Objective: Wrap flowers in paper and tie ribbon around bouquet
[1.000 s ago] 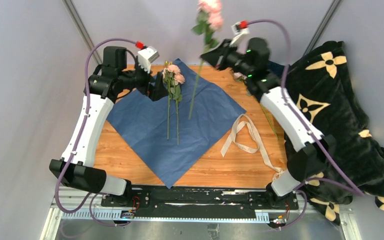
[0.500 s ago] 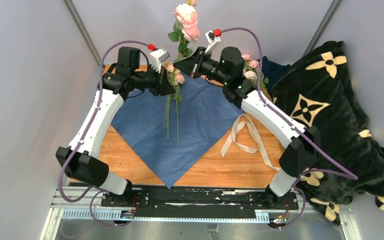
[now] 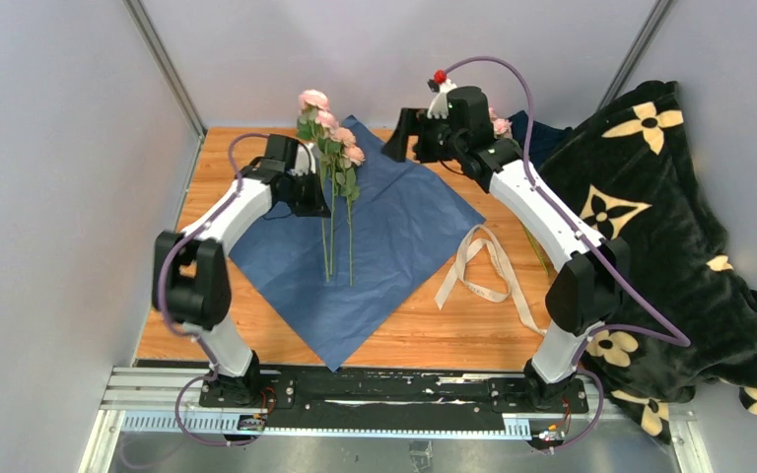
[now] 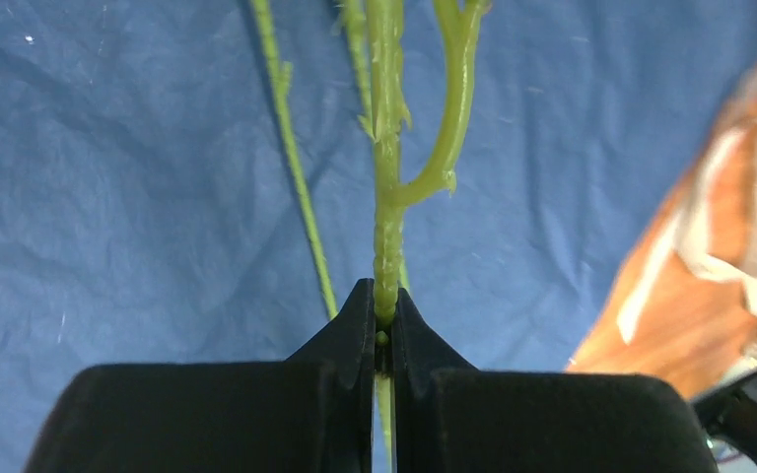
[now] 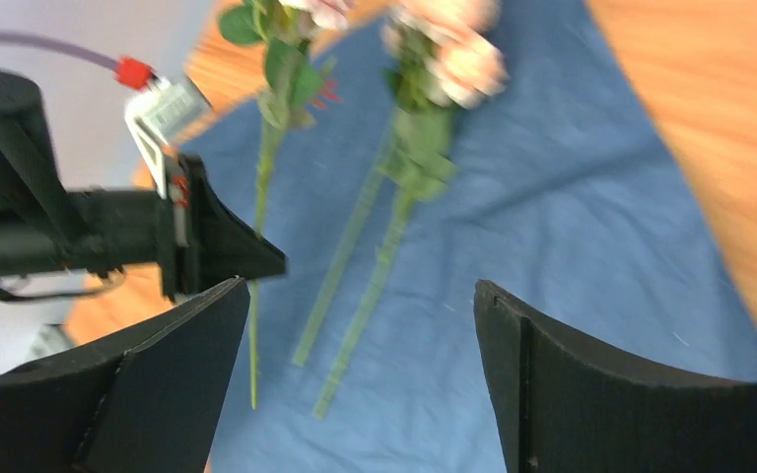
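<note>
The slate-blue paper (image 3: 394, 236) lies flat as a diamond on the wooden table. Two pale pink flowers (image 3: 349, 150) lie on it, stems toward me. My left gripper (image 3: 317, 197) is shut on the stem of a third rose (image 3: 312, 100), held low over the paper beside them. The left wrist view shows the gripper (image 4: 384, 296) pinching that green stem (image 4: 386, 187) over the paper (image 4: 108, 197). My right gripper (image 3: 395, 143) hovers open over the paper's far corner. Nothing sits in the right gripper (image 5: 360, 291), which looks down on the flowers (image 5: 453, 59). The cream ribbon (image 3: 483, 268) lies looped right of the paper.
More pink roses (image 3: 500, 125) lie at the table's back right behind the right arm. A black blanket with cream flower shapes (image 3: 651, 227) is heaped along the right side. Grey walls close in the table at the back and left.
The raised rose passed from my right gripper to my left. The left shut on its stem and lowered it toward the paper; the right opened and came down.
</note>
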`<action>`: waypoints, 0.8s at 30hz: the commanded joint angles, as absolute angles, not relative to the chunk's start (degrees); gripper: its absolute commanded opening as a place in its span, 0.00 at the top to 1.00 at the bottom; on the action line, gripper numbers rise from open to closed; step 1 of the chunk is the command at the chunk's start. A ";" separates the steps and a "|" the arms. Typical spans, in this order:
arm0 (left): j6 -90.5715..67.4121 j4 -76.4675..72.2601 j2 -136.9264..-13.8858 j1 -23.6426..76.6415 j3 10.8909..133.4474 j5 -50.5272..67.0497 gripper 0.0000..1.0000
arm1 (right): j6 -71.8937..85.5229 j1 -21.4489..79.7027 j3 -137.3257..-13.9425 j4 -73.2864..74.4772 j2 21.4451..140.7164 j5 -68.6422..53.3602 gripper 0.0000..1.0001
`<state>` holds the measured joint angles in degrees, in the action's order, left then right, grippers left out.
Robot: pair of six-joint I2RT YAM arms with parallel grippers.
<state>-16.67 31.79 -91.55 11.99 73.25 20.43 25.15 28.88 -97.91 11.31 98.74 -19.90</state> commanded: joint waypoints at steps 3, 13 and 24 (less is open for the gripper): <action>-21.82 27.09 -104.08 12.59 78.53 14.37 1.00 | 9.67 20.50 -97.13 32.91 99.92 -16.60 0.13; -16.19 32.68 -101.48 14.24 79.88 10.23 0.00 | -6.95 8.10 -100.85 49.80 112.11 5.58 0.18; 22.12 54.08 -88.68 13.73 80.91 8.85 0.00 | -11.60 0.55 -125.20 57.42 136.13 4.91 0.16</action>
<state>6.57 43.53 -91.61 14.06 83.88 12.84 -7.88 3.55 -118.98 52.45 133.14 4.75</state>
